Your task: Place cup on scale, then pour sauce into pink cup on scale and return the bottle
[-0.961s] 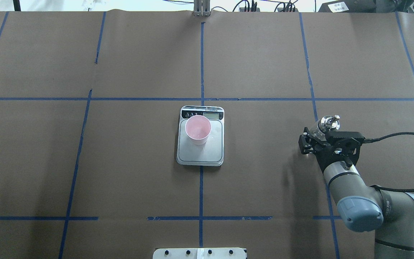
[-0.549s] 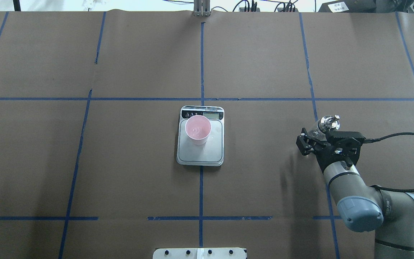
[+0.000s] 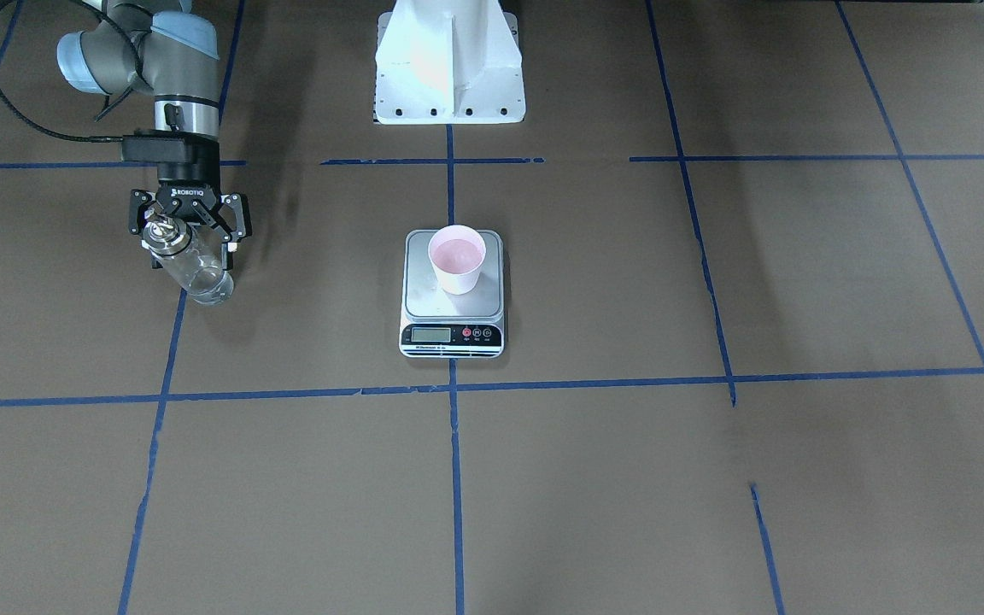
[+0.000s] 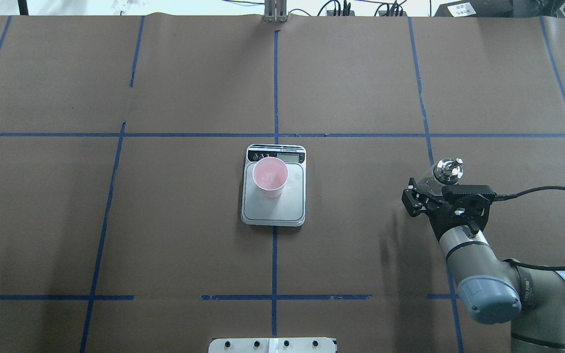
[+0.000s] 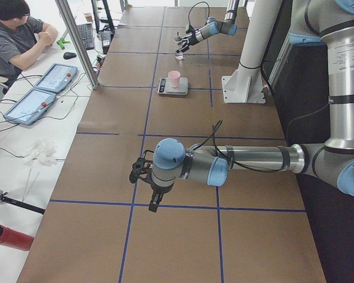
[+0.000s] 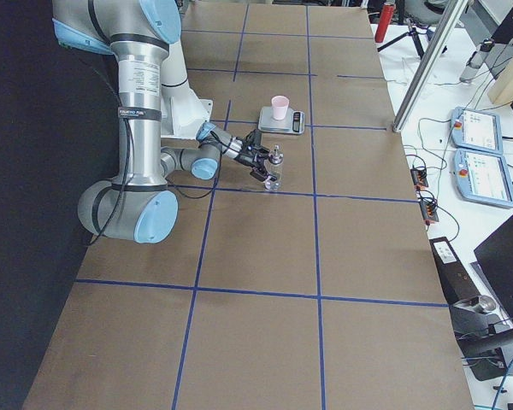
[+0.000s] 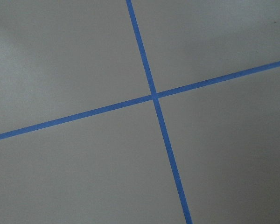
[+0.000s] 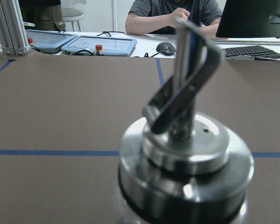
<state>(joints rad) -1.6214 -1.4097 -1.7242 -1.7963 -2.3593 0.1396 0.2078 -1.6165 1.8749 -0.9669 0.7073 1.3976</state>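
Observation:
The pink cup point(image 4: 270, 175) stands upright on the back part of the scale's steel platform point(image 4: 273, 211), next to its display; it also shows in the front view point(image 3: 457, 256). The clear glass bottle point(image 4: 448, 167) with its silver cap and spout stands upright on the table at the right, also seen in the front view point(image 3: 193, 265). My right gripper point(image 3: 190, 252) is open, its fingers spread to either side of the bottle and apart from the glass. The cap shows close up in the right wrist view point(image 8: 186, 154). My left gripper point(image 5: 140, 172) shows only in the left side view; I cannot tell if it is open or shut.
Blue tape lines point(image 4: 275, 88) divide the brown table into squares. The robot's white base point(image 3: 449, 64) stands at the near edge. A person point(image 5: 15, 35) sits with tablets and a keyboard at the operators' side, beyond the table edge.
My right gripper has drawn back a little from the bottle toward the robot's side. The bottle stays where it stood. Cup and scale have not moved.

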